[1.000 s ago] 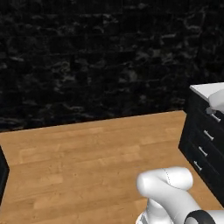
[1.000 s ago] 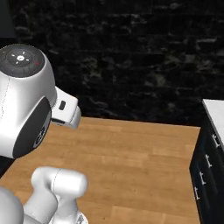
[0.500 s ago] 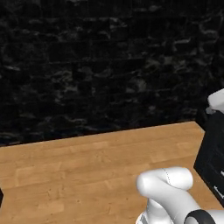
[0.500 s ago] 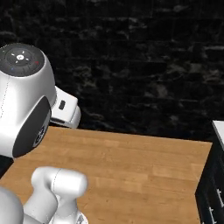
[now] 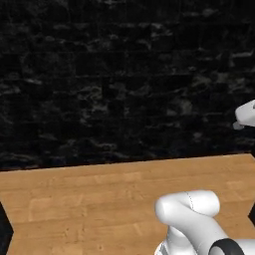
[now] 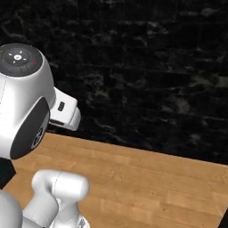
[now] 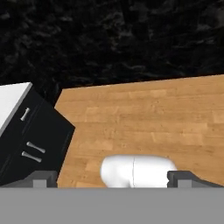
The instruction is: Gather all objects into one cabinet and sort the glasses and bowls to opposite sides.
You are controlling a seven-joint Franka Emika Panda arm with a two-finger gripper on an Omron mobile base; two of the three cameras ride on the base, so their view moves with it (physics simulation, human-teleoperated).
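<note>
Black marbled wall [image 5: 124, 74] runs across the upper part of the left base view, above a wooden floor [image 5: 89, 199] that spans the lower part. At 5 o'clock the white arm [image 5: 191, 216] bends up from the frame's bottom. At 3 o'clock a small white piece of the arm [image 5: 246, 113] pokes in from the edge.

From the right base view, the same dark wall [image 6: 147, 67] stands over the plank floor [image 6: 147, 178]. The arm's large white joint [image 6: 22, 102] sits at 9 o'clock, with another white link [image 6: 58, 189] at 7 o'clock.

Looking along the hand, the pincer [image 7: 113, 178] is spread wide, one dark fingertip [image 7: 41, 177] at 7 o'clock and the other at 5 o'clock, nothing between them. At 9 o'clock stands a low black drawer unit [image 7: 35, 140] with small white pulls and a white top [image 7: 11, 103]. Mugs, bowls and the wall cabinet lie outside these pictures.
</note>
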